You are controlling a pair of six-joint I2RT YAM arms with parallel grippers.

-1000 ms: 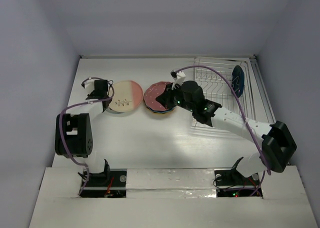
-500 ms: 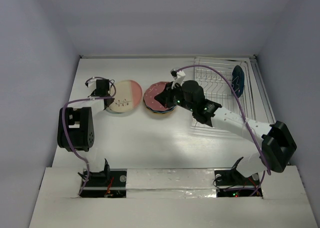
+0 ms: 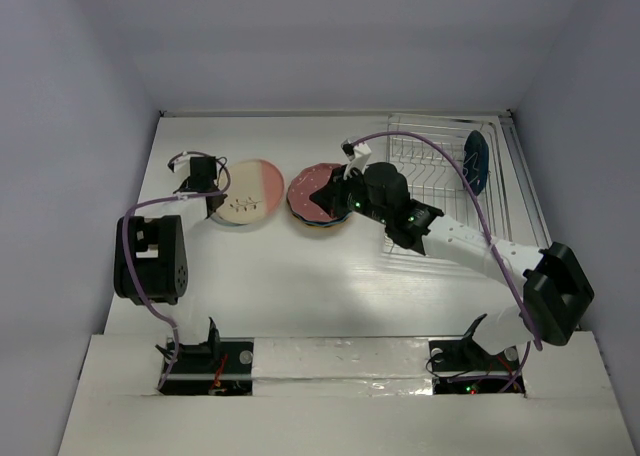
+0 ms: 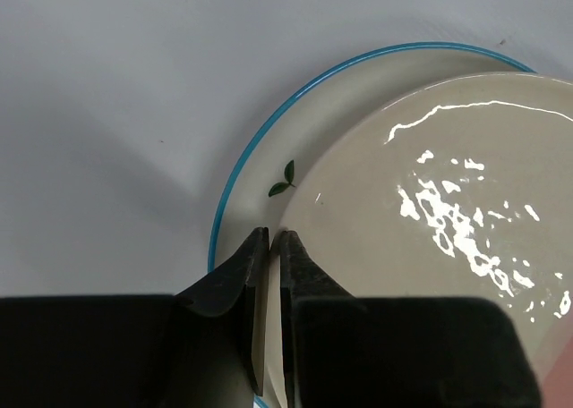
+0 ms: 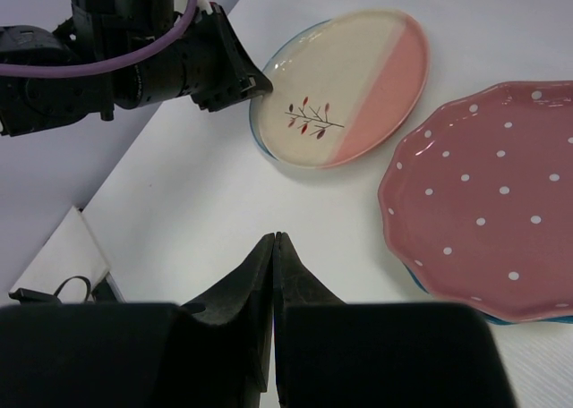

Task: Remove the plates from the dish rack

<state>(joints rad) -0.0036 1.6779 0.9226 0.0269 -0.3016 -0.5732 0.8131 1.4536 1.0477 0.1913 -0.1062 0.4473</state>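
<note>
Left wrist view shows the left gripper [image 4: 272, 238] closed at the rim of the cream-and-pink plate [image 4: 430, 211], stacked on a blue-rimmed plate [image 4: 269, 153]. The right gripper [image 5: 273, 242] is closed, empty. One navy plate [image 3: 477, 159] stands in the dish rack [image 3: 425, 156].

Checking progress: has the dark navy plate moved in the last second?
No. The dark navy plate keeps its far-right spot in the silver wire dish rack.

Cream-and-pink plate [image 4: 430, 247] runs off the left wrist view's right edge, hiding all but the rim of a blue-edged plate [image 4: 269, 171] beneath. Maroon dotted plate [image 5: 492, 202] is cropped too. From above, right arm [image 3: 450, 238] masks the dish rack's [image 3: 430, 151] near-left part.
</note>
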